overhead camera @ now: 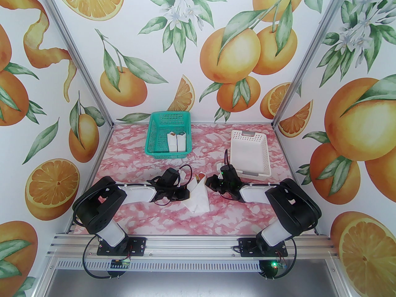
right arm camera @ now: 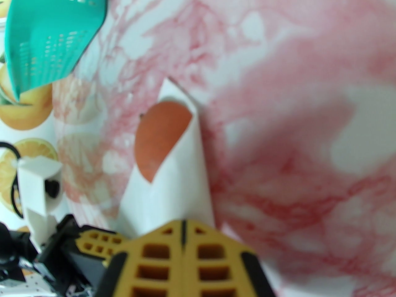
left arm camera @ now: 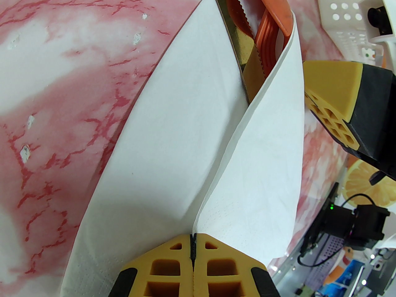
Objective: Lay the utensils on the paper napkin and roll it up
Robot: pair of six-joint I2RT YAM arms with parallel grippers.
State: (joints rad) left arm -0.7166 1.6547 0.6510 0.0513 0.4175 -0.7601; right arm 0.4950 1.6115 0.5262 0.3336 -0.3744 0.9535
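pinching square white paper napkin (left arm camera: 173, 128), left gripper (left arm camera: 193, 251) shut; right gripper (right arm camera: 183, 230) shut, hold unclear. tug cd tear it, spilling slim orange/olive utensils (left arm camera: 266, 51).

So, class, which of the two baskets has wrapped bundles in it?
The teal basket, back left: two white bundles stand inside. The white basket holds none.

No readable text, label, brand, number or sign appears on anything in these views.
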